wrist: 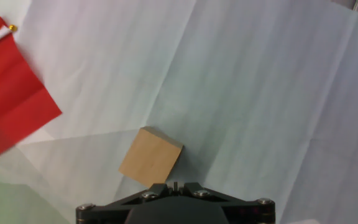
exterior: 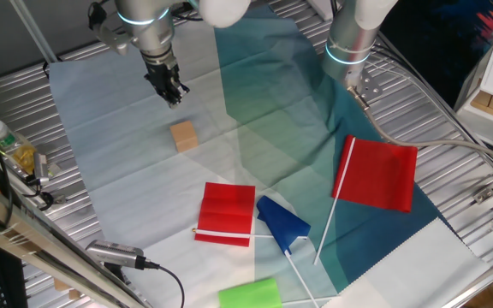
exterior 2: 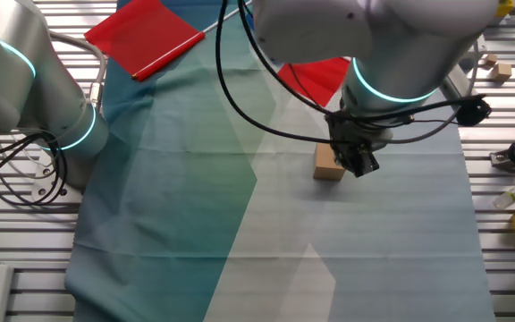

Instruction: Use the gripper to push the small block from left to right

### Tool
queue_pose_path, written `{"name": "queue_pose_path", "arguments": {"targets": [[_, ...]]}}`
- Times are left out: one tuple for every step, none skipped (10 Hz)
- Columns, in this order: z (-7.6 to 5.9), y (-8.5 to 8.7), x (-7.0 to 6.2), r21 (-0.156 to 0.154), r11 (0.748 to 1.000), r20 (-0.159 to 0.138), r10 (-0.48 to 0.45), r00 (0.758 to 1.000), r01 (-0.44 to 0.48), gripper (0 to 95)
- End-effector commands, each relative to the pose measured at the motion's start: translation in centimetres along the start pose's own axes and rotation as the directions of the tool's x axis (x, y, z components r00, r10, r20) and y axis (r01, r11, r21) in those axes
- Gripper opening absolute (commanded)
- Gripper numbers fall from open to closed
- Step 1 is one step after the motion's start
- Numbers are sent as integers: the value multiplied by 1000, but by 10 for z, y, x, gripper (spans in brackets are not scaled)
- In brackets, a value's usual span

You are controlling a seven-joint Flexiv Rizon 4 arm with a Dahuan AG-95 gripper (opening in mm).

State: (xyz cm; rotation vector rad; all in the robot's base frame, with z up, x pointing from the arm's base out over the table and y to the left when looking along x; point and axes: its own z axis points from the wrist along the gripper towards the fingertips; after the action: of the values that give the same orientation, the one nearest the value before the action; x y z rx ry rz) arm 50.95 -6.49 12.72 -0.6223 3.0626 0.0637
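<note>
The small tan wooden block (exterior: 183,135) lies on the pale part of the cloth. It also shows in the other fixed view (exterior 2: 328,163) and in the hand view (wrist: 151,156). My black gripper (exterior: 171,91) hangs above the cloth a little behind the block, apart from it. In the other fixed view the gripper (exterior 2: 362,163) sits just right of the block. In the hand view the gripper (wrist: 174,185) has its fingers pressed together, shut and empty, with the block just ahead of the tips.
Two red flags (exterior: 227,213) (exterior: 378,174), a blue flag (exterior: 282,224) and a bright green piece (exterior: 250,293) lie nearer the front. A second upright silver arm (exterior: 354,38) stands at the back right. A red flag corner (wrist: 8,93) shows left in the hand view.
</note>
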Motion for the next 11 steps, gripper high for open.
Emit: {"name": "queue_pose_path", "arguments": {"targets": [[-1, 2, 2, 3, 1000, -2, 1, 1000, -1, 0], [-1, 2, 2, 8, 1000, -9, 6, 1000, -6, 0], [-1, 3, 3, 9, 1000, -9, 5, 1000, -5, 0], [-1, 4, 4, 14, 1000, -5, 17, 1000, -17, 0], [-1, 4, 4, 15, 1000, -3, 21, 1000, -21, 0], [0, 5, 5, 16, 999, 2, 31, 1000, -31, 0], [0, 6, 4, 14, 999, 5, 43, 999, -43, 0], [0, 6, 4, 17, 998, 1, 52, 999, -52, 0], [0, 6, 4, 17, 998, 1, 59, 998, -59, 0], [0, 6, 4, 14, 998, 4, 65, 998, -65, 0], [0, 6, 4, 13, 998, 6, 69, 998, -69, 0]]}}
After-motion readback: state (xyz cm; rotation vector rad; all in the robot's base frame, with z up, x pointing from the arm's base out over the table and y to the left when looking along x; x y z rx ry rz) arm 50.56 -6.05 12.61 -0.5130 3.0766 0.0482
